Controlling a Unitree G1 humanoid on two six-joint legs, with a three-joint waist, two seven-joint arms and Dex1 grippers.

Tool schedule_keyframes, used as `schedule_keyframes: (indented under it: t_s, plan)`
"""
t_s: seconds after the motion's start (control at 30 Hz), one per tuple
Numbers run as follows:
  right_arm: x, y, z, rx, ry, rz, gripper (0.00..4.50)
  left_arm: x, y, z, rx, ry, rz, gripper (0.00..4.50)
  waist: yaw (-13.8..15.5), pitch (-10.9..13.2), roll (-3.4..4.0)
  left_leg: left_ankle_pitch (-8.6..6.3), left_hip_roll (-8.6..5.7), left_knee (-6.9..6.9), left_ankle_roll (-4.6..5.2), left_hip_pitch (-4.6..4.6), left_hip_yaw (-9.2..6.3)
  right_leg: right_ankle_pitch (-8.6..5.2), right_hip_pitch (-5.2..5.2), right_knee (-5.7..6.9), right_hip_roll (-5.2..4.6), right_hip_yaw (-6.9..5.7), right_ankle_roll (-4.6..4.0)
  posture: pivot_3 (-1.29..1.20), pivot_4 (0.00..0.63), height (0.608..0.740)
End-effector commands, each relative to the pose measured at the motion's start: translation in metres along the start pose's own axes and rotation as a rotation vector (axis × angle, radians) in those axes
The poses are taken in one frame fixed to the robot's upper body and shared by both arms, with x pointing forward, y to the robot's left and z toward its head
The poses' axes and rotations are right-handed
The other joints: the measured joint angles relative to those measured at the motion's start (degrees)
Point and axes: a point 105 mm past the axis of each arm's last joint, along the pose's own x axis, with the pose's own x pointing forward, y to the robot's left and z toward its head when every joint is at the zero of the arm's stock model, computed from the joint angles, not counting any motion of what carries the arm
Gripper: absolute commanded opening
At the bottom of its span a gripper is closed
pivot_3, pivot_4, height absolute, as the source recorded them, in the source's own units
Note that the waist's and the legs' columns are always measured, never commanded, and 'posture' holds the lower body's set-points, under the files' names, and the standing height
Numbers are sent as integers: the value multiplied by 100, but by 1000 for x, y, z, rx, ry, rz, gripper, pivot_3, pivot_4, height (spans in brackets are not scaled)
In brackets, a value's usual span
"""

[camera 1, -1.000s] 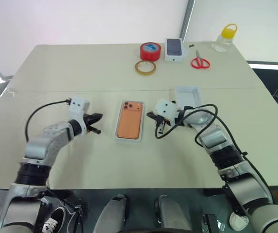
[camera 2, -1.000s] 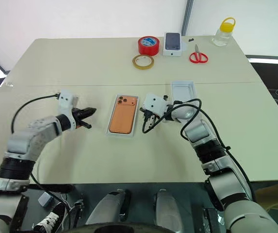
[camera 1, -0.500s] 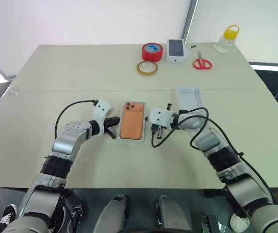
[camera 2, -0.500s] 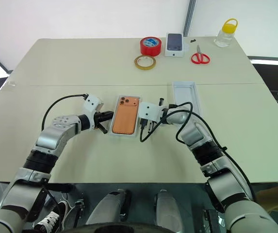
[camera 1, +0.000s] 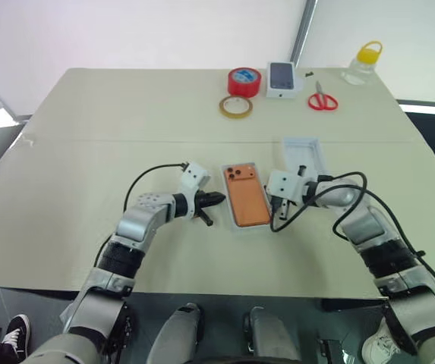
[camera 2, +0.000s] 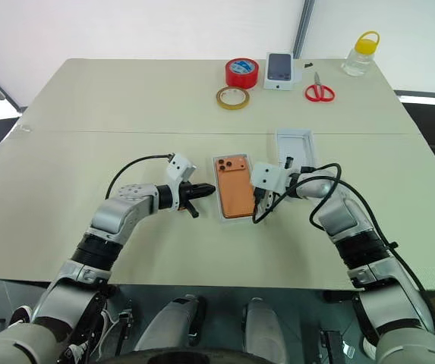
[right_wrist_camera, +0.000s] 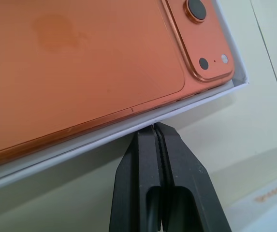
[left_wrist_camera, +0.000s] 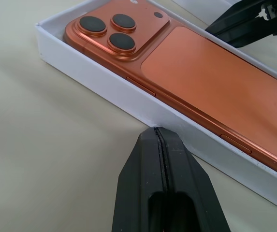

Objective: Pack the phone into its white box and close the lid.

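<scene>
The orange phone (camera 1: pixel 246 197) lies back up, camera bump at the far end, inside the shallow white box (left_wrist_camera: pixel 99 89) at the table's middle. My left gripper (camera 1: pixel 215 199) is shut, its tip (left_wrist_camera: pixel 158 133) against the box's left long wall. Shut as well, my right gripper (camera 1: pixel 272 206) has its tip (right_wrist_camera: pixel 155 126) at the opposite long wall. Both grippers hold nothing. The lid (camera 1: pixel 302 149) lies open side up on the table just behind the right gripper, to the right of the box.
Along the far edge stand a red tape roll (camera 1: pixel 244 80), a tan tape ring (camera 1: pixel 235 107), a small white carton with a dark phone picture (camera 1: pixel 282 78), red scissors (camera 1: pixel 323 100) and a yellow-capped bottle (camera 1: pixel 362 63).
My left gripper swung right to the box's left wall. The box with the phone slid right, toward the lid, turning slightly. My right gripper drew back to the right alongside it.
</scene>
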Motion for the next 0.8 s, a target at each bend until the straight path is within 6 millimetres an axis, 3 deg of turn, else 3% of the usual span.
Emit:
schedule_keyframes:
  t_s: [0.03, 0.33, 0.57, 0.8]
  plan:
    - [-3, 2, 22, -34, -71, 9, 38, 9, -12, 8, 35, -25, -50, 0, -1, 0, 0, 0, 0, 1, 0, 0, 0, 0, 0, 0, 0, 0, 0, 0, 150, 740]
    - [-4, 12, 18, -7, -47, 61, 38, -4, 7, 5, 48, -20, 25, 0, -26, 0, 0, 0, 3, 3, 0, 0, 0, 0, -1, 3, 1, 0, 0, 0, 150, 740]
    - [-8, 1, 13, -36, -28, 23, 38, -9, 8, 3, 45, -25, 42, 0, -89, 0, 0, 0, 4, 3, 0, 1, 0, 0, -2, 6, 2, 1, 0, 0, 150, 740]
    - [-22, -18, 7, -40, -8, -6, 38, -28, 38, 8, 57, -41, 152, 0, -160, 1, 0, -1, 5, 8, 1, 1, 0, 0, -2, 9, 3, 1, 0, 0, 150, 740]
